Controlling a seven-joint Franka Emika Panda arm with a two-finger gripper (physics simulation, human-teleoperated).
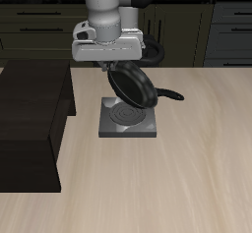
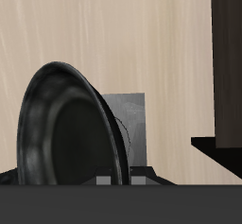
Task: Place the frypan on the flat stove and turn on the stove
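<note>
The black round frypan (image 1: 132, 85) hangs steeply tilted in the air, its rim just above the flat stove (image 1: 129, 122). Its thin handle (image 1: 169, 93) sticks out sideways over the table. My gripper (image 1: 116, 66) is shut on the pan's upper rim. The wrist view is largely filled by the frypan (image 2: 66, 133) on edge, with a grey corner of the flat stove (image 2: 130, 114) behind it. The stove's ringed burner (image 1: 124, 110) shows partly under the pan. I cannot make out the knob.
A large dark cabinet block (image 1: 30, 129) stands on the table beside the stove, seen also as the cabinet block (image 2: 227, 67) in the wrist view. Dark kitchen cupboards (image 1: 39, 26) line the back. Bare wooden tabletop (image 1: 197, 168) lies toward the front edge.
</note>
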